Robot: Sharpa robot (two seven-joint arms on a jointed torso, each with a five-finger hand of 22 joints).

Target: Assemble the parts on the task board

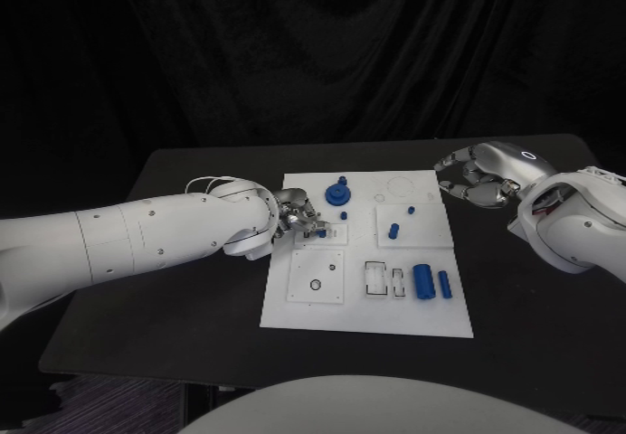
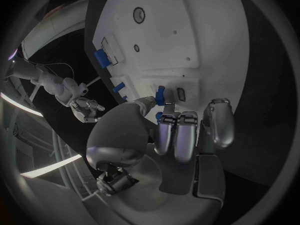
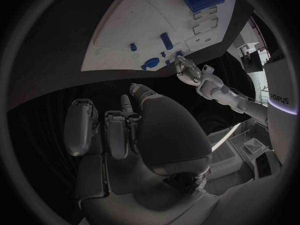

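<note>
Black table (image 1: 195,307): carrying 1 white task board (image 1: 365,316), lying flat at its middle, nearer the far edge than the near edge.

Head camera: I look steeply down from above the worktop (image 1: 195,334), with the whole task board (image 1: 368,289) mid-frame at moderate range and both arms entering from the sides.

Left wrist camera: I sit just behind the left hand (image 2: 187,135), very close to it, facing along its fingers onto the board's surface, which fills the far half of the circle. The right hand (image 2: 86,107) appears small beyond the board edge.

Right wrist camera: behind the right hand (image 3: 125,130), held off the board, facing across dark worktop toward the board farther away.

All three views share the task board and the left hand.
</note>
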